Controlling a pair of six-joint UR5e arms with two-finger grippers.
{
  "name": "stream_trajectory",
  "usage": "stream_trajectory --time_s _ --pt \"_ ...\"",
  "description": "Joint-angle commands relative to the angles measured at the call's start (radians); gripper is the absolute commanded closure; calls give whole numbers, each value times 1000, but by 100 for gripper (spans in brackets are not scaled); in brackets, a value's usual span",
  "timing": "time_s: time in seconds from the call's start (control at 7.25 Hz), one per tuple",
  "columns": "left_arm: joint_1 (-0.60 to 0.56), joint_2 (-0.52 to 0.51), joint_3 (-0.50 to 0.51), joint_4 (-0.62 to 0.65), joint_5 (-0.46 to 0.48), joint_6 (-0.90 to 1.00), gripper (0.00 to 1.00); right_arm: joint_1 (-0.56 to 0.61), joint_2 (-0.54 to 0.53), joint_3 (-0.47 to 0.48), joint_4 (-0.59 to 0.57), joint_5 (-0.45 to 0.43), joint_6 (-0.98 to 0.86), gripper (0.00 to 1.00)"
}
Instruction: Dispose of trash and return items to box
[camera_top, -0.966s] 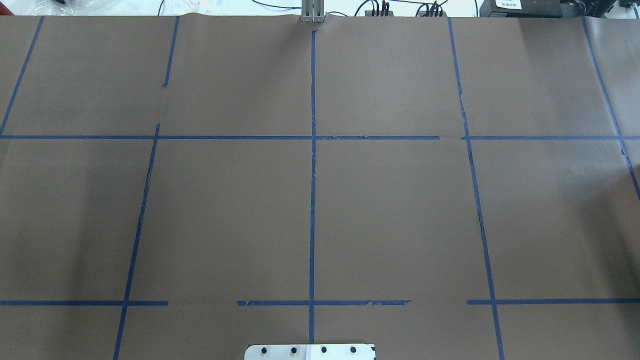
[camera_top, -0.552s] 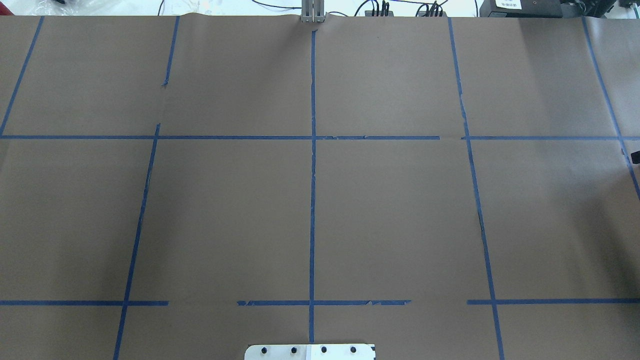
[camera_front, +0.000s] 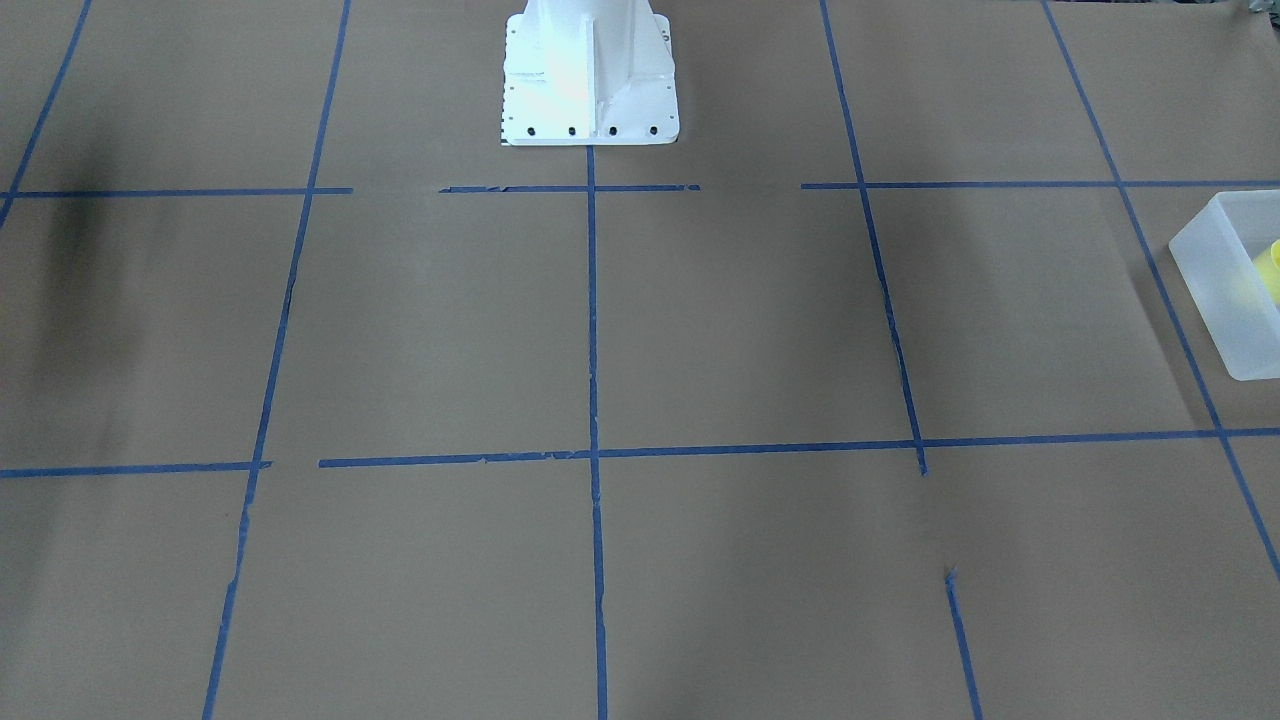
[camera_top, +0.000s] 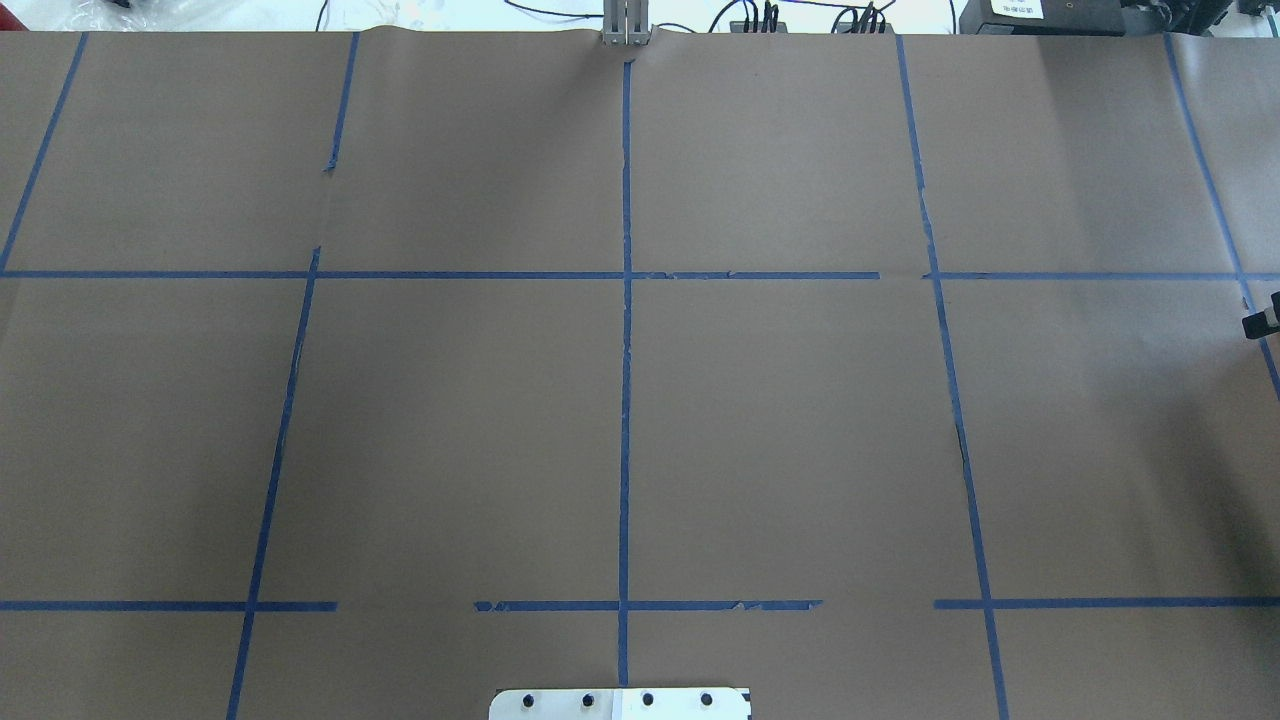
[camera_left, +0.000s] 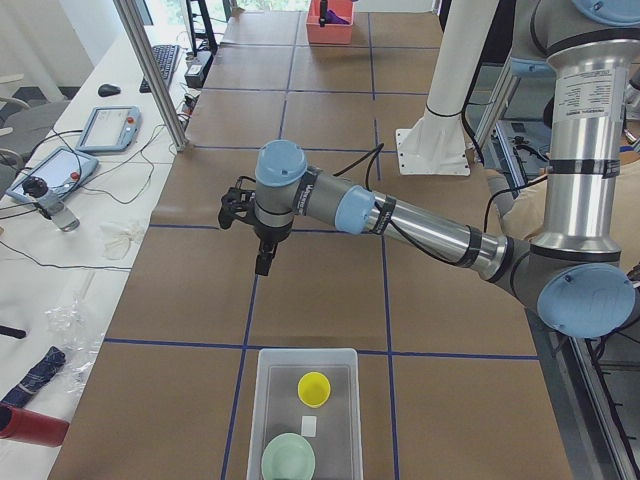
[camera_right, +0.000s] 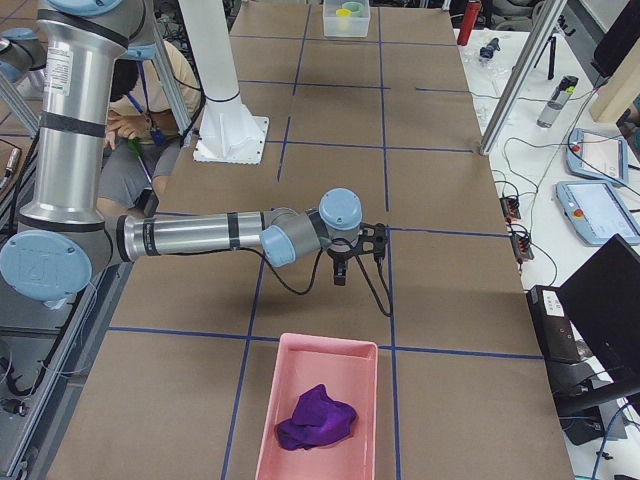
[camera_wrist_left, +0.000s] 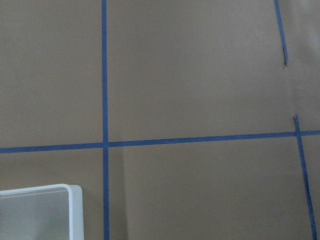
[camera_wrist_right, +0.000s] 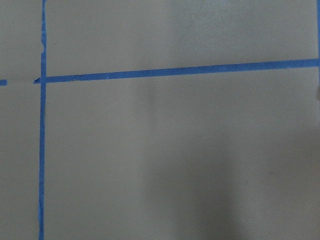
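The yellow cup (camera_left: 314, 388) and mint bowl (camera_left: 288, 460) sit inside the box (camera_left: 340, 440) at the table's (camera_top: 800, 420) left end. The left hand (camera_left: 262, 268) and right hand (camera_right: 340, 276) hang above the table. From these side views I cannot tell whether they are open or closed. A low sweep by the left hand could perhaps clip the box wall and shove it.

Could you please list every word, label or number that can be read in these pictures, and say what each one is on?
No text here can be read.
White label on the black case past the table's far edge: print too small to read.
Left arm's sticker, on the left arm: print too small to read.
Right arm's sticker, on the right arm: print too small to read.
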Motion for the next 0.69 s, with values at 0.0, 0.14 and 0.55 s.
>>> stream_trajectory --time_s 0.0,0.14,0.55 --pt "-11 14 14 129 19 190 0 -21 1 -4 -7 0 -39 0" --pt "-9 42 47 126 12 201 0 -18 8 -4 -72 0 -135 0" --pt "-6 48 144 102 7 205 0 27 108 2 -344 -6 -392 0"
